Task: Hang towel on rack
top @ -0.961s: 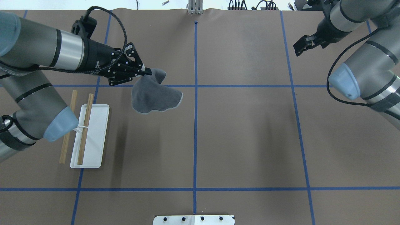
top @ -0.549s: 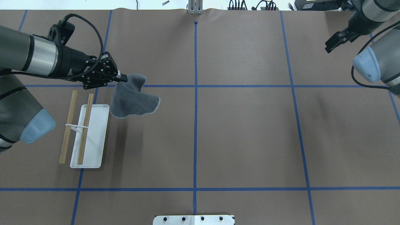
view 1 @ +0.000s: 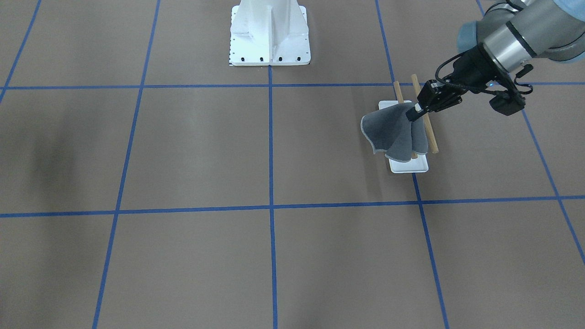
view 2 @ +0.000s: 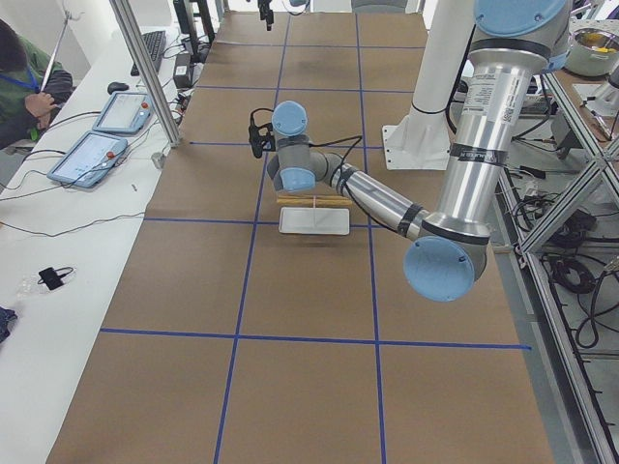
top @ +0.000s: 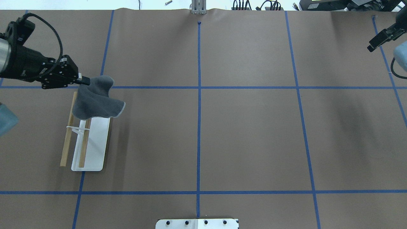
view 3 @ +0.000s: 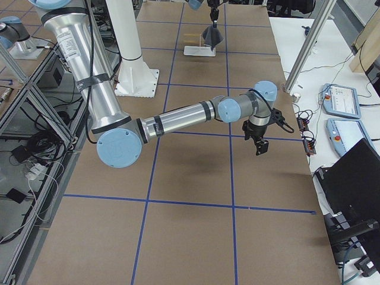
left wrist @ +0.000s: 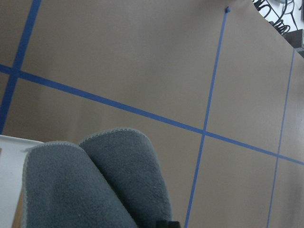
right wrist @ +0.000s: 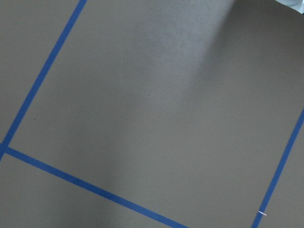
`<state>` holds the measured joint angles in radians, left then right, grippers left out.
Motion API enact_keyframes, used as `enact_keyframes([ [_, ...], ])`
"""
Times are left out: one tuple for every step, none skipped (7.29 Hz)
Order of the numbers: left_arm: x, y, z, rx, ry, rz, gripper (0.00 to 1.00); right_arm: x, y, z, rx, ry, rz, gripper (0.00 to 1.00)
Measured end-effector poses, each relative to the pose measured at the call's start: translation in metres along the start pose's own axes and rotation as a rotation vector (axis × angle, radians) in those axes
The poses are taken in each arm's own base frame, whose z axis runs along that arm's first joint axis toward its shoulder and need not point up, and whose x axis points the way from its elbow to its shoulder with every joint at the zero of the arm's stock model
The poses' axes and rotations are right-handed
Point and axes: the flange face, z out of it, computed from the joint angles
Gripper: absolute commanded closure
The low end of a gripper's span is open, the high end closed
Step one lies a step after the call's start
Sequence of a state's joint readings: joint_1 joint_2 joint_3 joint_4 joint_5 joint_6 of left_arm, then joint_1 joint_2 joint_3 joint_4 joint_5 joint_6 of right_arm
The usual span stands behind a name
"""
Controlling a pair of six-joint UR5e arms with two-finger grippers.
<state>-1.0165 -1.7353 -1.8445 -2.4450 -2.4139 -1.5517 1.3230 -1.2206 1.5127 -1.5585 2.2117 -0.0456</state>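
**A:** What does the front view show?
**B:** The left gripper (view 1: pixel 415 113) is pinching the top of the towel (view 1: pixel 394 132). The towel hangs right over the rack (view 1: pixel 410 166) and hides much of its two wooden sticks (view 1: pixel 433 141). I cannot tell if it touches them.
**A:** And from above?
**B:** The towel covers the far end of the rack. The rack stands on the tabletop (top: pixel 248 140). The right gripper (top: pixel 380 38) is well apart from the rack, at the other side. It is spread.
**A:** The side views?
**B:** From the left end, the near arm hides the towel, and the rack shows under it. From the right end, the towel hangs small above the rack, far off.
**A:** The wrist cameras?
**B:** The left one shows two grey towel folds with pale edges and a white bit of the rack beside them. The right one shows brown tabletop and blue lines (right wrist: pixel 42 71).
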Motion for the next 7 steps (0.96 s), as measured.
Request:
enact_keyframes([
  [-0.026, 0.003, -0.009, -0.001, -0.023, 0.024, 1.0, 0.013, 0.01, -0.001, -0.004, 0.001, 0.014, 0.0],
  [-0.049, 0.008, -0.014, -0.002, -0.039, 0.045, 1.0, 0.023, 0.019, 0.0, -0.009, 0.003, 0.027, 0.0],
  [-0.065, 0.012, -0.018, -0.003, -0.047, 0.054, 1.0, 0.036, 0.031, 0.001, -0.014, 0.005, 0.045, 0.0],
  [-0.079, 0.016, -0.021, -0.004, -0.051, 0.058, 0.8, 0.048, 0.045, 0.004, -0.021, 0.006, 0.055, 0.0],
  [-0.092, 0.019, -0.022, -0.006, -0.053, 0.065, 0.05, 0.058, 0.057, 0.006, -0.029, 0.008, 0.047, 0.0],
  [-0.103, 0.02, -0.022, -0.005, -0.056, 0.083, 0.02, 0.064, 0.065, 0.009, -0.036, 0.009, 0.04, 0.0],
  [-0.113, 0.018, -0.02, -0.002, -0.061, 0.112, 0.02, 0.068, 0.072, 0.011, -0.042, 0.008, 0.042, 0.0],
])
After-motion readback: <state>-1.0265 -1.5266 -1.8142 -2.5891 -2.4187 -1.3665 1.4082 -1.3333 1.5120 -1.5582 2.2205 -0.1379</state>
